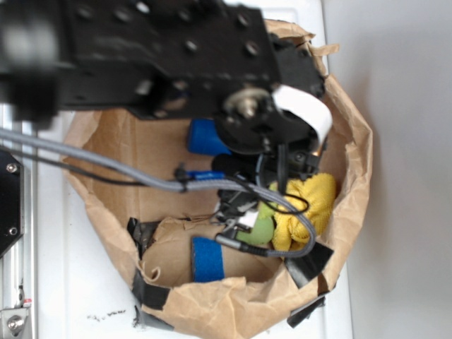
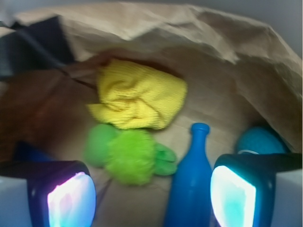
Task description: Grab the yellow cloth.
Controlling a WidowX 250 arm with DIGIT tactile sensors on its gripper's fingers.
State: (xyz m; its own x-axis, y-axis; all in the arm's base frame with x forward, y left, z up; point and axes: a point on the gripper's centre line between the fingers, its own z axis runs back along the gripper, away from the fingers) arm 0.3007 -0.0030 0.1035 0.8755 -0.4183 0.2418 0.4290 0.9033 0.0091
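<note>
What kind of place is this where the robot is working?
Probably a lab test setup, not a home: a brown paper enclosure patched with black tape sits on a white surface, holding small props, a yellow cloth, a green plush toy and a blue bottle.

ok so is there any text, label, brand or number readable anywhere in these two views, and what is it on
None can be read in either view.
Blue plastic bottle: no label showing.
Bunched yellow ribbed cloth and lime-green fuzzy plush toy: no tag visible.
Crumpled brown paper bag: no print showing.
Small dark marks on the white surface in the exterior view: too small and blurred to tell whether they are writing.
</note>
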